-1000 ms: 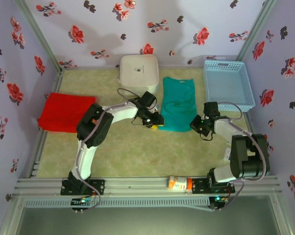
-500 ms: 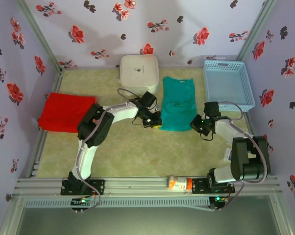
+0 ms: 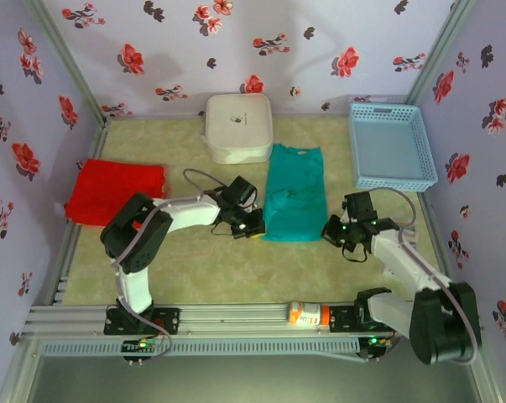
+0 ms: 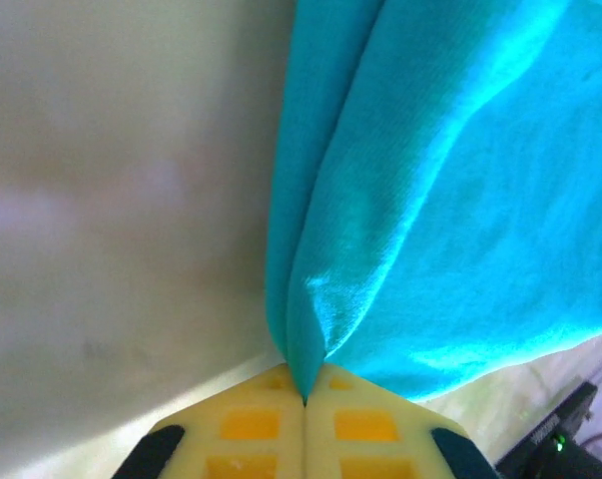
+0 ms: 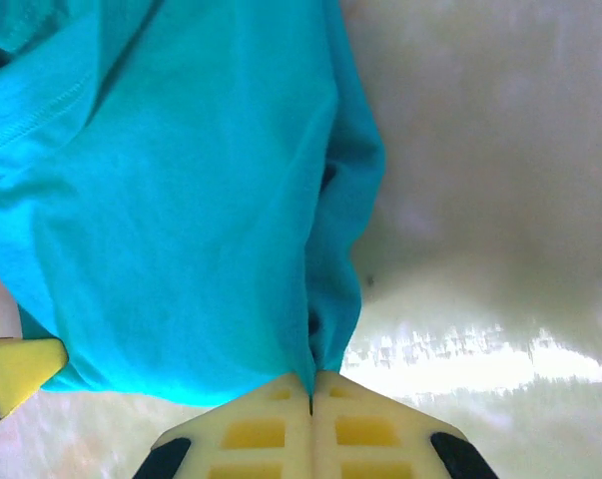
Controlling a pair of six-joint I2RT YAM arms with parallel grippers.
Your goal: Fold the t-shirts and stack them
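Observation:
The teal t-shirt (image 3: 295, 195) lies folded lengthwise in the middle of the table, its near hem towards the arms. My left gripper (image 3: 257, 229) is shut on its near left corner; in the left wrist view the teal cloth (image 4: 450, 200) is pinched between the yellow pads (image 4: 246, 424). My right gripper (image 3: 330, 232) is shut on the near right corner, the teal cloth (image 5: 181, 200) caught between its pads (image 5: 365, 429). The red t-shirt (image 3: 117, 192) lies folded at the left edge of the table, apart from both grippers.
A white square box (image 3: 238, 127) stands at the back, just left of the teal shirt's far end. A light-blue mesh basket (image 3: 391, 144) sits at the back right. An orange-capped bottle (image 3: 307, 315) lies on the front rail between the arm bases.
The left gripper closed on the teal shirt's corner. Both grippers then drew back towards the near edge, dragging the shirt with them; it now lies a little nearer and to the left.

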